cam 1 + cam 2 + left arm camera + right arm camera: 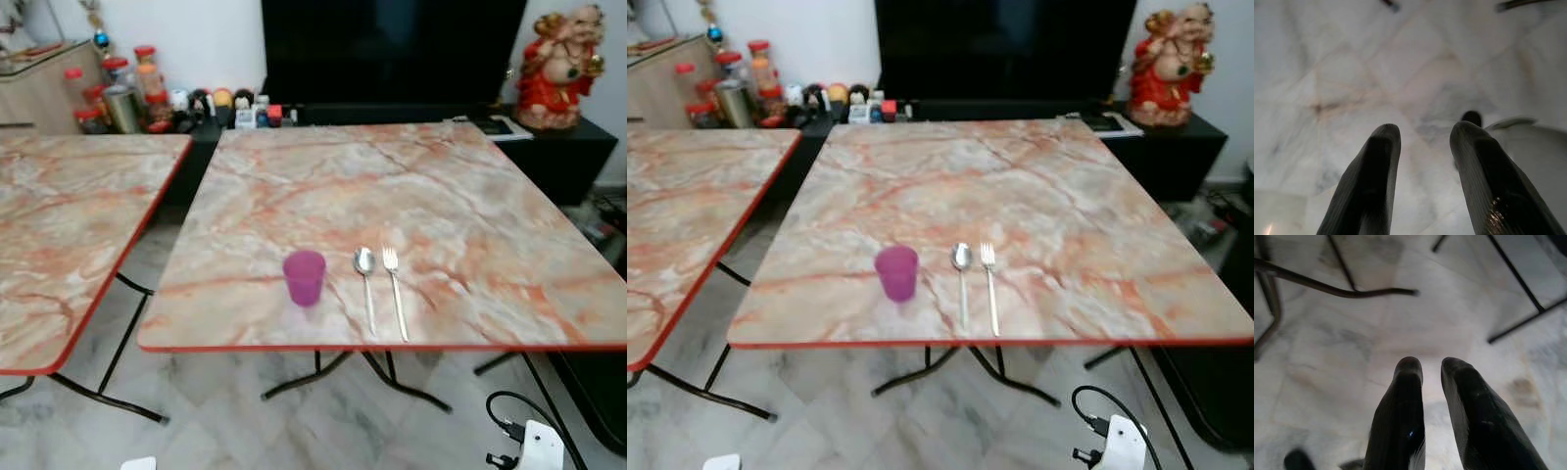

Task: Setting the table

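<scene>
A square marble-patterned desk (pixel 441 196) with a red edge, partly set.

Near its front edge stands an upright translucent purple plastic cup (pixel 304 277); whether anything is in it cannot be told. Just right of it lie a silver metal spoon (pixel 365 274) and a silver metal fork (pixel 394 289), side by side. Both arms hang low over the pale marble floor (pixel 1400 73): the left gripper (pixel 1422 134) has its fingers parted with nothing between them, and the right gripper (pixel 1431 366) has its fingers narrowly parted, also holding nothing.

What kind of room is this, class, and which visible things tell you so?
Probably a home living or dining room: a large dark television, marble-patterned folding tables, and a place set with cup, spoon and fork.
</scene>
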`<state>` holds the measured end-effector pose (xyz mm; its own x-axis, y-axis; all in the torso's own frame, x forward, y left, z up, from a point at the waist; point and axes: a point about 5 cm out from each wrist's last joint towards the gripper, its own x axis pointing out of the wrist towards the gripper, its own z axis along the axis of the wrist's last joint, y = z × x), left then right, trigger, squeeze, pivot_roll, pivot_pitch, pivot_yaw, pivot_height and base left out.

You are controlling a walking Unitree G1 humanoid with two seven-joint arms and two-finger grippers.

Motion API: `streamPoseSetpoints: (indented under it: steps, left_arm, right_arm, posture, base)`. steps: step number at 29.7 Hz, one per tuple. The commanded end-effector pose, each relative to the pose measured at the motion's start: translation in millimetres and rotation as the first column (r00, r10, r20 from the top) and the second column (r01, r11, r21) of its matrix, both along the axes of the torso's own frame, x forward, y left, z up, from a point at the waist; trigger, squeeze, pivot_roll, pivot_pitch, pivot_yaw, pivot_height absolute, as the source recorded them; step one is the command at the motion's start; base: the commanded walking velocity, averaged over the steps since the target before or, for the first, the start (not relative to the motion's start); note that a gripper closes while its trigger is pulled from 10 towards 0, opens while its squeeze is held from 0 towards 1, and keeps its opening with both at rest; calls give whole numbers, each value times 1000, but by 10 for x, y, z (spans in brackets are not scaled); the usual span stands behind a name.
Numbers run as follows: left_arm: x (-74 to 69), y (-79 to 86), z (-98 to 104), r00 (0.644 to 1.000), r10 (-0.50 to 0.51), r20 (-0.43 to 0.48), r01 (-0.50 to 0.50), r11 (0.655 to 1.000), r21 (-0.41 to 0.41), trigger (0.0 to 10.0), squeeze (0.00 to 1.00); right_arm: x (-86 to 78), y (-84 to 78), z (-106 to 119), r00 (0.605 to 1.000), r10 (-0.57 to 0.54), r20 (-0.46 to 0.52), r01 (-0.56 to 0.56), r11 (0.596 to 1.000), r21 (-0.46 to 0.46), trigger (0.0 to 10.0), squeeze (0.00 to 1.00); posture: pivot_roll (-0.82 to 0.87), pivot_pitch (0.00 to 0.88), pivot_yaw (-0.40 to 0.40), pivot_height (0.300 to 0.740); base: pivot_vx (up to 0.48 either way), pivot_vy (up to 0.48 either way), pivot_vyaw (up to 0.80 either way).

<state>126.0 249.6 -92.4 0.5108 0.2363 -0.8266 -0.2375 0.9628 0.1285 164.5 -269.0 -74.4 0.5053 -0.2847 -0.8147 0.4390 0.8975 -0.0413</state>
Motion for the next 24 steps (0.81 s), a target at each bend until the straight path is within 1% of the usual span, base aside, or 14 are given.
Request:
streamPoseSetpoints:
  steps: [1,5,7,11,12,13,14,17,18,19,20,21,22,24]
  left_arm:
    - [-32,48,1,1000,-6,-20,6,1000,21,10000,0]
    - [-36,43,-1,1000,-7,-18,8,1000,19,10000,0]
    - [-35,42,0,1000,-5,-14,5,1000,16,10000,0]
    - [-33,42,1,1000,-6,-12,6,1000,17,10000,0]
    - [-36,45,2,1000,-4,-11,4,1000,19,10000,0]
    - [-40,51,3,1000,-5,-11,5,1000,22,10000,0]
    - [-42,53,3,1000,-6,-11,6,1000,24,10000,0]
    - [-40,55,4,1000,-8,-11,8,1000,26,10000,0]
    - [-39,55,5,1000,-7,-11,7,1000,26,10000,0]
    - [-36,58,6,1000,-6,-10,6,1000,26,10000,0]
    - [-34,60,8,1000,-6,-9,6,1000,26,10000,0]
    - [-34,60,8,1000,-6,-9,6,1000,26,10000,0]
    - [-30,64,10,1000,-7,-8,7,1000,26,10000,0]
    - [-29,66,11,1000,-6,-8,6,1000,24,10000,0]
  right_arm:
    - [53,57,4,1000,13,10,-13,1000,12,10000,0]
    - [31,55,-4,1000,17,9,-17,1000,15,10000,0]
    - [-22,72,-32,999,50,-11,-50,999,13,10000,0]
    - [-59,85,-52,996,81,-30,-81,997,5,10000,0]
    - [-128,112,-88,991,120,-58,-120,993,2,10000,0]
    - [-235,153,-140,981,169,-98,-170,985,4,10000,0]
    - [-268,164,-155,978,180,-108,-181,984,6,10000,0]
    - [-285,173,-163,973,201,-117,-202,979,3,10000,0]
    - [-289,194,-169,958,257,-130,-260,966,-9,10000,0]
    - [-314,244,-189,919,360,-162,-366,930,-12,10000,0]
    - [-334,276,-204,890,418,-183,-427,904,-10,10000,0]
    - [-334,276,-204,890,418,-183,-427,904,-10,10000,0]
    - [-342,281,-208,878,437,-193,-447,894,-10,10000,0]
    - [-323,255,-195,894,409,-185,-419,908,-19,10000,0]
  posture:
    - [33,0,-28,732]
    - [39,0,-32,732]
    - [39,0,-32,732]
    - [39,0,-32,732]
    - [35,0,-29,732]
    - [32,0,-29,732]
    - [32,0,-29,732]
    - [30,0,-28,732]
    - [30,0,-27,732]
    - [25,0,-26,732]
    - [23,0,-26,732]
    - [23,0,-26,732]
    - [22,0,-25,732]
    - [20,0,-24,732]
  base:
    - [0,0,0]
    - [0,0,0]
    - [0,0,0]
    - [0,0,0]
    - [0,0,0]
    - [0,0,0]
    - [0,0,0]
    - [0,0,0]
    - [0,0,0]
    - [0,0,0]
    - [0,0,0]
    - [0,0,0]
    - [0,0,0]
    - [0,0,0]
